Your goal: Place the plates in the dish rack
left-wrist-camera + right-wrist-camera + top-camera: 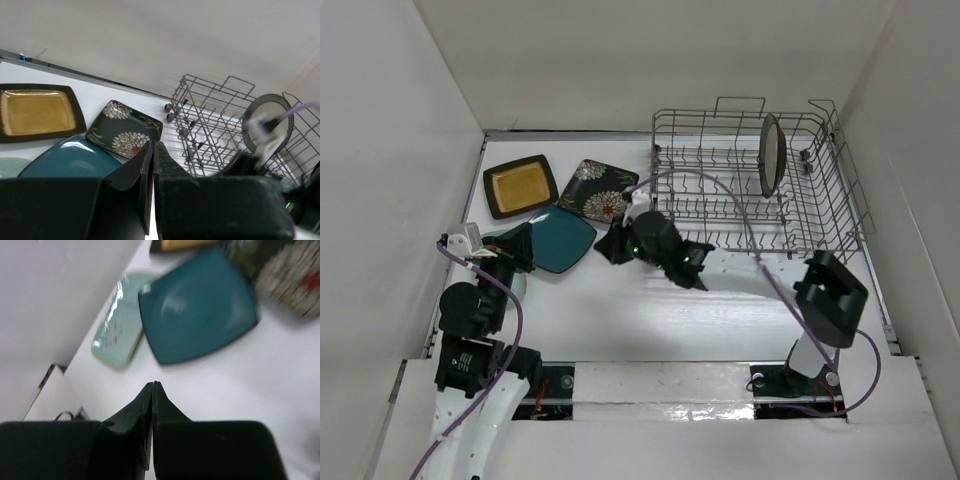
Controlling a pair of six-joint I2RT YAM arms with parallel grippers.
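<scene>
Closest in the left wrist view, the left gripper (152, 146) has its two black fingers pressed together with nothing between them. It points over the teal plate (70, 160) toward the dish rack (210, 125). The right gripper (152, 386) is likewise clenched on nothing, hanging above the bare table (240, 380) just short of the teal plate. That plate lies flat, set like a diamond in the top view, with one edge overlapping a pale green dish (116, 325). Beyond it lie two more plates. The mustard-centred plate (520, 186) has its long axis roughly left to right, and the floral plate (598, 190) lies flat with a corner toward the rack. The rack sits at the far right, long axis left to right. The round plate (772, 155) stands on edge among its tines, cream face turned left.
</scene>
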